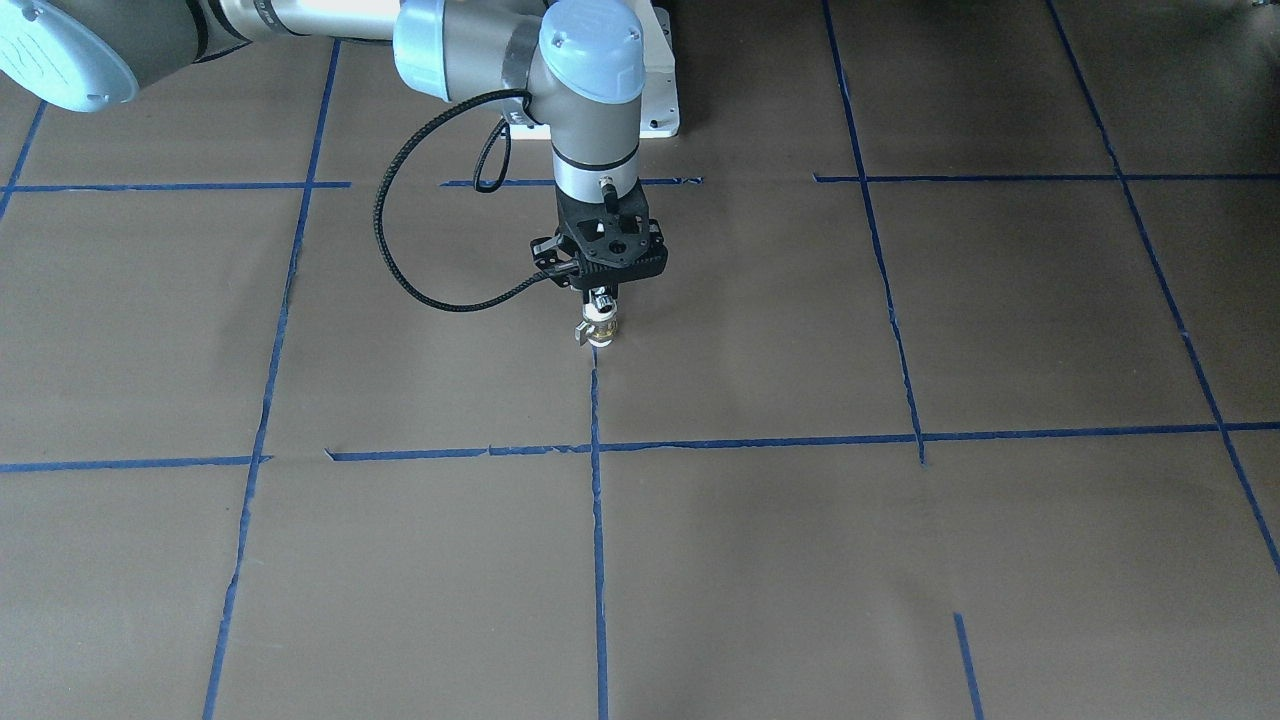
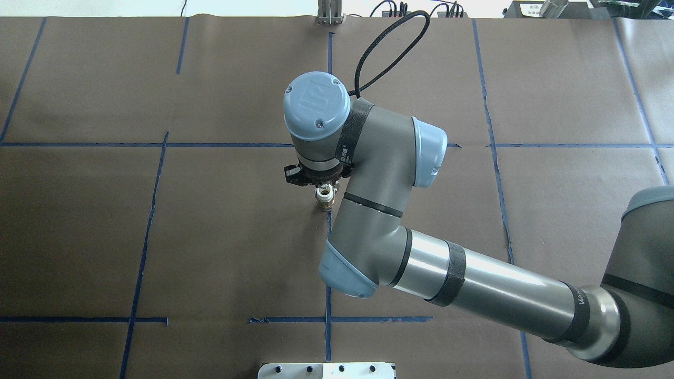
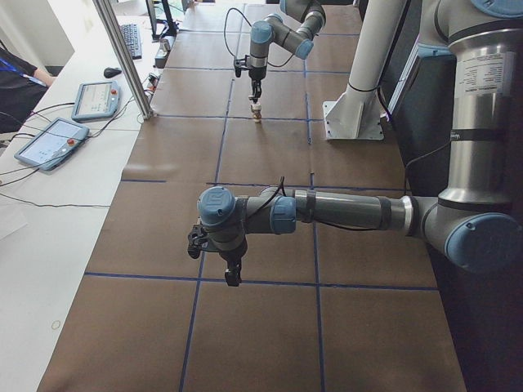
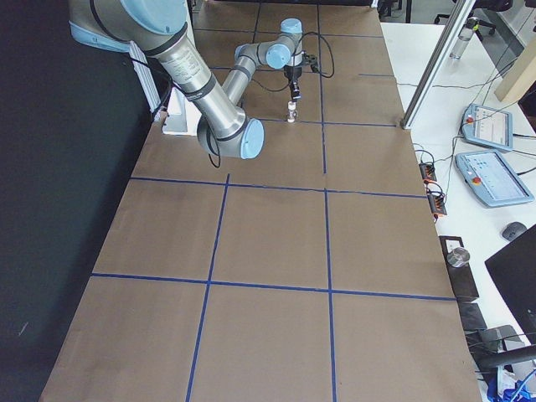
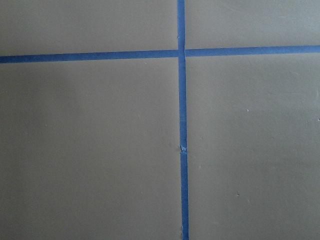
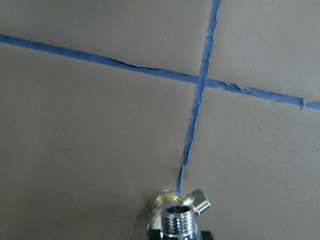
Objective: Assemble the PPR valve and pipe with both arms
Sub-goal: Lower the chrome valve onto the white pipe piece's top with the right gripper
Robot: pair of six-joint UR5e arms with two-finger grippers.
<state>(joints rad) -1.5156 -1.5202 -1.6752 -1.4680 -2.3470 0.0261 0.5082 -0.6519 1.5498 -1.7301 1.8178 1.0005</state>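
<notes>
The left gripper (image 3: 233,275) shows up only from the table's end, small and dark under its wrist, and I can't tell if its fingers are apart or together. Its own camera sees just brown paper and a cross of blue tape (image 5: 182,125).

The right arm (image 2: 474,279) reaches in to the middle of the table. From above, its wrist covers most of the right gripper (image 1: 600,300). That gripper is clenched on the top of a small upright stack. The part it pinches looks to be the silver pipe (image 6: 178,219), whose threaded open end shows in full near the bottom edge of the wrist view. Directly beneath the pipe is the PPR valve (image 1: 599,330), white with a brass band and its little lever poking out sideways. The valve sits over the end of a tape line, but I can't tell whether it touches the paper.

On the side bench a small metal cup (image 4: 457,255) stands by itself, and its contents aren't visible from here.

The table (image 1: 900,560) is covered in brown paper marked into big squares with blue tape that is ragged in places. A white pedestal (image 3: 359,98) stands at the robot's side. On the white bench along the far side lie two teach pendants (image 3: 51,143), a keyboard (image 3: 131,37) and a mouse (image 3: 112,72). A person (image 3: 16,82) is cut off at the edge there.
</notes>
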